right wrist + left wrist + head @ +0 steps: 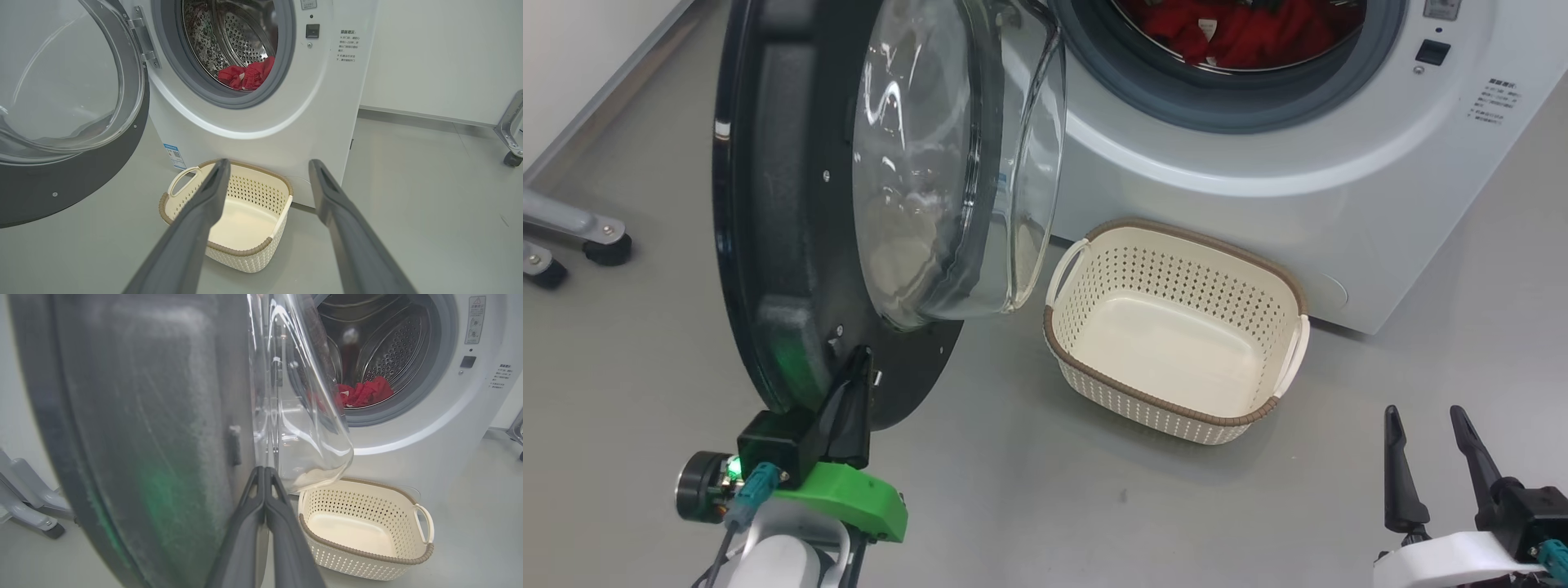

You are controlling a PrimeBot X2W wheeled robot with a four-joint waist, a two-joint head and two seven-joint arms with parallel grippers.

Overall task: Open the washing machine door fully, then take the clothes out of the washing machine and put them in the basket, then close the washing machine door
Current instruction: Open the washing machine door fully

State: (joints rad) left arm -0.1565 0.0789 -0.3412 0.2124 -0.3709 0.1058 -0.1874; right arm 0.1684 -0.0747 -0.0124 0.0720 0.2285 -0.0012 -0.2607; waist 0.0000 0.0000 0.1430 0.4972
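The washing machine door (792,220) stands swung out to the left, its glass bowl (947,163) bulging towards the white washing machine (1258,188). My left gripper (859,359) is shut, its tips resting against the inner face of the door's lower black rim (163,457). Red clothes (1233,33) lie in the drum (245,75). The empty cream basket (1176,327) sits on the floor before the machine. My right gripper (1425,420) hangs open at the lower right with nothing between its fingers, pointing towards the basket (229,216).
Grey floor (1013,506) lies around the basket. Wheeled metal frame legs (580,237) stand at the left by the wall. Another castor (512,157) stands at the far right in the right wrist view. A white wall (441,57) runs behind the machine.
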